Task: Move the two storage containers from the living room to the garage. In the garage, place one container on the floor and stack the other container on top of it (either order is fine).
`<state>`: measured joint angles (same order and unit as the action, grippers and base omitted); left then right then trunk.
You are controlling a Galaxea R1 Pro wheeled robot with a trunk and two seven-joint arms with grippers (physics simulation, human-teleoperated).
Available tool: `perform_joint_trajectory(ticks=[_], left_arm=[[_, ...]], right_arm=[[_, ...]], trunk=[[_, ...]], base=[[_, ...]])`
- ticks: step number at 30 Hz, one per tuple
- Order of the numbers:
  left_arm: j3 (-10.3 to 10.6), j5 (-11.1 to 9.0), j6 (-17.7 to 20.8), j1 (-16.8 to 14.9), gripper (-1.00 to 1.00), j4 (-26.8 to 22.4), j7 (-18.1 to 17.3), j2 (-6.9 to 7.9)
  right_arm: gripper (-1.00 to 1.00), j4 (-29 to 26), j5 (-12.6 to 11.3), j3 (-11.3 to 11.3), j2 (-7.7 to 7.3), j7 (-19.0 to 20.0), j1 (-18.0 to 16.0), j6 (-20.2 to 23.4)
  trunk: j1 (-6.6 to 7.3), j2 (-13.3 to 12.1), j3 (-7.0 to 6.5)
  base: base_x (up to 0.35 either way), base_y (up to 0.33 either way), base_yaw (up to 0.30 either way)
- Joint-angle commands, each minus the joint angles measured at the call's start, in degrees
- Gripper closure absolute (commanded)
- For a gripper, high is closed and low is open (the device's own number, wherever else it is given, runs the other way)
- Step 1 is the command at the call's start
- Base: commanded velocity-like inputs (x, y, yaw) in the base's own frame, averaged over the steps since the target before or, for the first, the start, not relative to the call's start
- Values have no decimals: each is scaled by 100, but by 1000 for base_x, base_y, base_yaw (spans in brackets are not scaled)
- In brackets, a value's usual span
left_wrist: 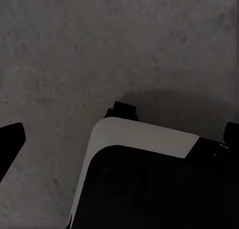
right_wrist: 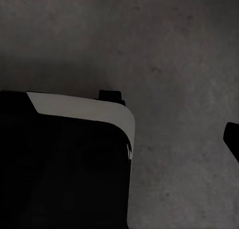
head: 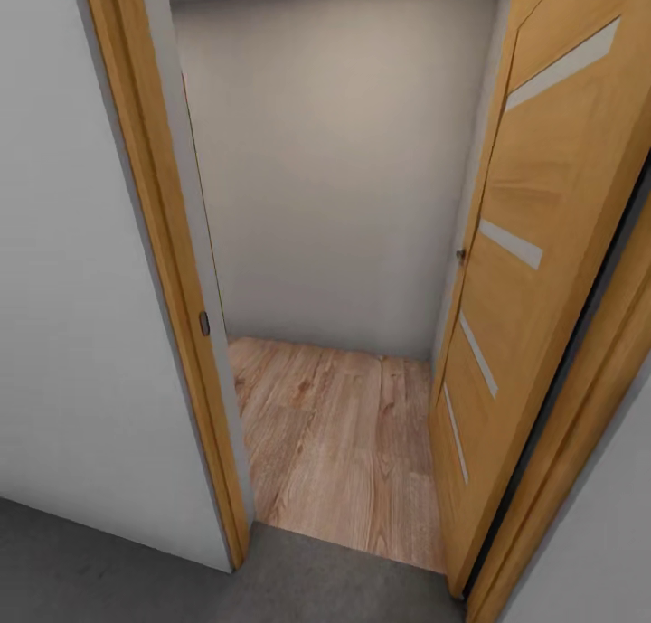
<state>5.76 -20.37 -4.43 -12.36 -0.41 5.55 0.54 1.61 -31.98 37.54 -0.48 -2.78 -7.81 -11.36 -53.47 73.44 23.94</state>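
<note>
— Standing at a doorway, it seems: grey concrete floor (head: 108, 569) under the robot, and past the threshold a small space with a light wood plank floor (head: 334, 442) and a plain pale wall (head: 334, 171) closing it off.

— So it is on the garage side?

— I judge so from the concrete. The wooden door (head: 533, 270) with its pale glass strips is swung open on the right, and the wooden door frame (head: 167, 270) runs up the left with white wall (head: 72, 288) beside it.

— Any sign of the two storage containers?

— I see nothing orange-red in front of me, so I cannot say where they are. Whether this is the trip for the first bin or the second, I cannot tell; no stack is in front of me, so the stacking looks left to do, and perhaps the carrying too.

— And the grippers?

— Both wrist views look down at the concrete and the robot's black-and-white base (left_wrist: 144, 139). Of each gripper a dark sliver shows at the edge, so how wide the fingers stand I cannot tell. Nothing orange is between them.
</note>
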Motion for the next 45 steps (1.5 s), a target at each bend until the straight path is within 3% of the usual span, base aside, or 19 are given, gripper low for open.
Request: perform_joint_trajectory(ticks=[1, 15, 29, 45], left_arm=[[49, -44, -14, -3, -100, 0, 13, -3], [49, -44, -14, -3, -100, -3, 8, -10], [49, -46, -14, -3, -100, -3, 8, -10], [49, -46, -12, -3, -100, -3, 8, -10]], right_arm=[[-100, 14, -4, 49, 5, -8, -4, -22], [-100, 14, -9, 52, 10, -46, -1, -25], [-100, 14, -11, 52, 12, -45, -1, -33], [-100, 15, 6, 52, -10, -39, -2, -37]], trunk=[[0, 3, 6], [0, 3, 6], [0, 3, 6], [0, 3, 6]], base=[[0, 0, 0], [0, 0, -23], [8, 3, -240], [194, 148, -26]])
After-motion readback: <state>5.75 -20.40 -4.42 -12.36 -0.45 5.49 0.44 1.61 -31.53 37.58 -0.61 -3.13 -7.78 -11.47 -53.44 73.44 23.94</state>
